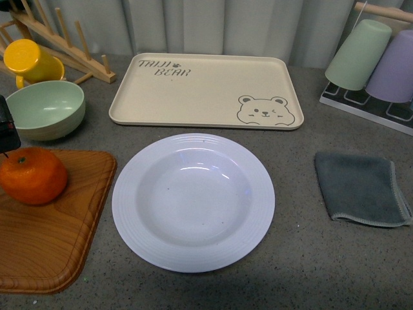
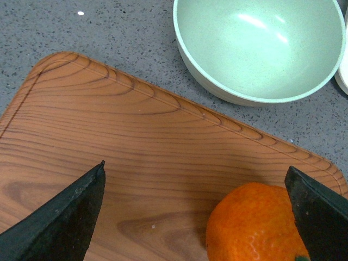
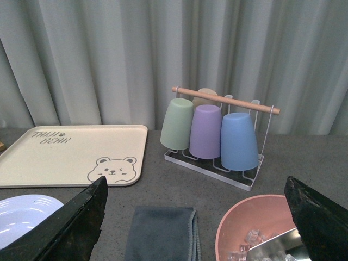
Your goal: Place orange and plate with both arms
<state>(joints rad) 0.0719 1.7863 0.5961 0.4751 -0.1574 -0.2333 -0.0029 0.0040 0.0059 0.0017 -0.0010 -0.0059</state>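
Note:
The orange (image 1: 32,175) sits on a wooden cutting board (image 1: 58,239) at the front left. In the left wrist view the orange (image 2: 253,225) lies between the open jaws, close to one finger (image 2: 318,209). My left gripper (image 2: 196,206) is open just above the board; only a black bit of it (image 1: 8,132) shows at the front view's left edge. The white ridged plate (image 1: 193,201) lies in the middle of the table, and its edge shows in the right wrist view (image 3: 24,215). My right gripper (image 3: 196,217) is open and empty, high over the table's right side.
A beige bear tray (image 1: 206,90) lies behind the plate. A pale green bowl (image 1: 45,110) and yellow cup (image 1: 29,61) stand back left. A grey cloth (image 1: 361,187) lies right, a cup rack (image 1: 371,61) back right. A pink bowl (image 3: 261,228) sits below the right gripper.

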